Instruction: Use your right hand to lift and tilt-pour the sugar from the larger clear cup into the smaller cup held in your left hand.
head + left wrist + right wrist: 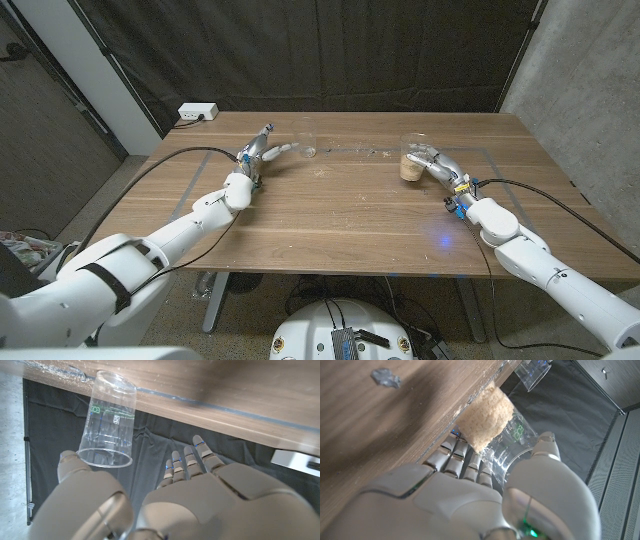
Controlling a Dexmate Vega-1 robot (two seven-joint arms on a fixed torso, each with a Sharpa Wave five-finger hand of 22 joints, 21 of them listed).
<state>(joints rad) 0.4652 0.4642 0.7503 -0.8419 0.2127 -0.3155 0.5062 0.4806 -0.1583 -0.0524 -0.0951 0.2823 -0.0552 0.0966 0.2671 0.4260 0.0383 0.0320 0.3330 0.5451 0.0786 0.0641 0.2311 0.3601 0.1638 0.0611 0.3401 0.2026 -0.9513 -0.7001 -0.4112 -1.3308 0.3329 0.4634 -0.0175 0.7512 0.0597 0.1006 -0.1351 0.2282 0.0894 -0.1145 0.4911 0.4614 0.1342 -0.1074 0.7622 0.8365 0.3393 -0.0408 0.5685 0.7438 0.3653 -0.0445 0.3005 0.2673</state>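
the right hand (pixel 437 165) has its fingers wrapped around the sugar cup (pixel 413 158), held above the desk (pixel 340 215) right of centre, while the released left hand (pixel 258 152) sits just beside the empty cup (pixel 304 139); pouring remains.

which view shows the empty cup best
The left wrist view: the empty cup is large and sharp, printed marks readable, standing on the table beyond the open left hand. The head view shows it small and faint. The right wrist view catches only a cropped piece.
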